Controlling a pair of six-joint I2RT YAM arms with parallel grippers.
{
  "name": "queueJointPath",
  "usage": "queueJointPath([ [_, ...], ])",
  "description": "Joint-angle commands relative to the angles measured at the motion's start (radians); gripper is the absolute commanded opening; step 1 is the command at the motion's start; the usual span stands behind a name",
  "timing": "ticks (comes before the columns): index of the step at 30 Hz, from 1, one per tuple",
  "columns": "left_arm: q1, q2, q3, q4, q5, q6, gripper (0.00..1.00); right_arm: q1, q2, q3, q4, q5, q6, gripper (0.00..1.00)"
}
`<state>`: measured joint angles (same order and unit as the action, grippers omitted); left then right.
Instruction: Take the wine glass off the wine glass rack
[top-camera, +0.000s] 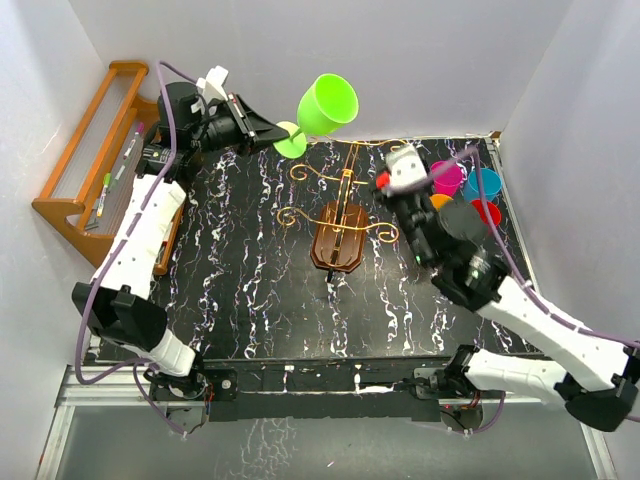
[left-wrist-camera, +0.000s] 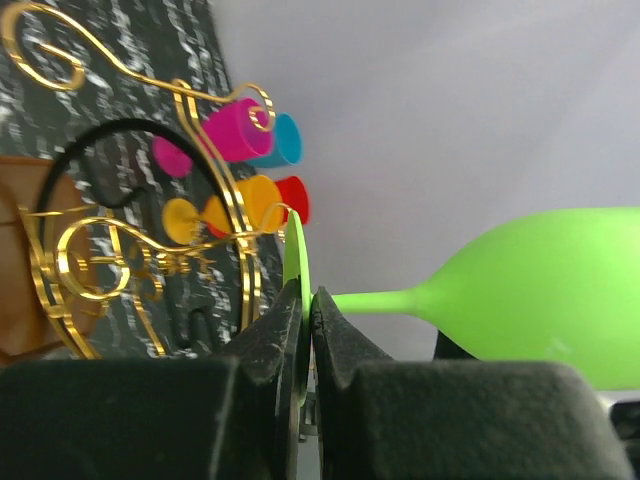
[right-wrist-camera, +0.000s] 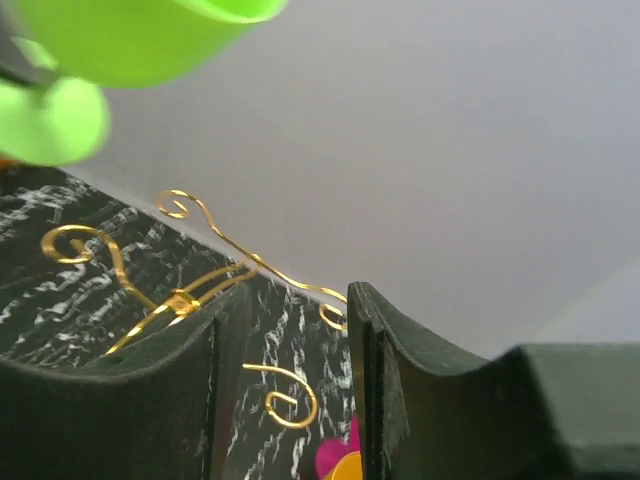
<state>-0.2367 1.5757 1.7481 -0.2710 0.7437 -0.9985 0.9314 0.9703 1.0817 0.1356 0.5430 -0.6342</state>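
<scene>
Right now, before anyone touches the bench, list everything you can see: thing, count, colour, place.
wine glass: one, lime green, lifted clear of the rack at the far left, held by its foot
wine glass rack: one, gold wire on a dark brown wooden base, centre of the table
other wine glasses: several, magenta, blue, red and orange, far right corner
slatted shelf: one, orange-brown wood, left of the table
pens: at least two, lying on the shelf
table: one, black with white veining
left pincer: black, shut on the glass's foot
right pincer: black, open, empty, just right of the rack
</scene>
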Motion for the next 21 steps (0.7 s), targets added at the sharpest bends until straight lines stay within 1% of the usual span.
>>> queueJointPath([
  [1,0.005,-0.096,0.053,-0.14,-0.189,0.221,0.0,-0.198,0.138,0.229,-0.303,0.056,0.378,0.42],
  [2,0.004,-0.106,0.061,-0.16,-0.215,0.248,0.0,-0.281,0.175,0.293,-0.382,-0.027,0.495,0.39],
  [4,0.004,-0.138,0.064,-0.19,-0.277,0.282,0.0,-0.435,0.269,0.461,-0.54,-0.22,0.646,0.33],
  [5,0.005,-0.161,0.056,-0.194,-0.305,0.292,0.0,-0.492,0.325,0.555,-0.647,-0.315,0.697,0.28],
  [6,0.004,-0.183,0.044,-0.195,-0.344,0.303,0.0,-0.545,0.396,0.666,-0.698,-0.417,0.73,0.22],
  [7,0.005,-0.2,0.032,-0.194,-0.367,0.313,0.0,-0.585,0.473,0.775,-0.784,-0.545,0.749,0.13],
  [8,0.005,-0.217,0.022,-0.192,-0.384,0.325,0.0,-0.614,0.541,0.895,-0.877,-0.666,0.763,0.09],
  [9,0.005,-0.237,0.016,-0.195,-0.396,0.336,0.0,-0.628,0.601,0.991,-0.917,-0.803,0.772,0.08],
  [10,0.004,-0.246,0.014,-0.203,-0.403,0.345,0.0,-0.63,0.632,1.042,-0.908,-0.924,0.789,0.08],
  [12,0.004,-0.247,0.027,-0.222,-0.404,0.364,0.0,-0.635,0.645,1.064,-0.822,-1.103,0.878,0.08],
  [13,0.004,-0.243,0.037,-0.233,-0.404,0.373,0.0,-0.637,0.648,1.068,-0.776,-1.168,0.932,0.09],
  [14,0.005,-0.239,0.047,-0.243,-0.402,0.379,0.0,-0.638,0.649,1.066,-0.734,-1.22,0.975,0.28],
  [15,0.004,-0.237,0.051,-0.247,-0.4,0.385,0.0,-0.638,0.645,1.056,-0.686,-1.278,1.015,0.42],
  [16,0.004,-0.236,0.05,-0.247,-0.397,0.386,0.0,-0.637,0.641,1.042,-0.644,-1.326,1.05,0.49],
  [17,0.005,-0.235,0.049,-0.248,-0.397,0.386,0.0,-0.637,0.635,1.026,-0.608,-1.373,1.078,0.52],
  [18,0.005,-0.234,0.046,-0.248,-0.396,0.387,0.0,-0.638,0.63,1.017,-0.583,-1.395,1.1,0.54],
  [21,0.004,-0.224,0.049,-0.255,-0.394,0.393,0.0,-0.637,0.609,1.001,-0.558,-1.402,1.124,0.55],
])
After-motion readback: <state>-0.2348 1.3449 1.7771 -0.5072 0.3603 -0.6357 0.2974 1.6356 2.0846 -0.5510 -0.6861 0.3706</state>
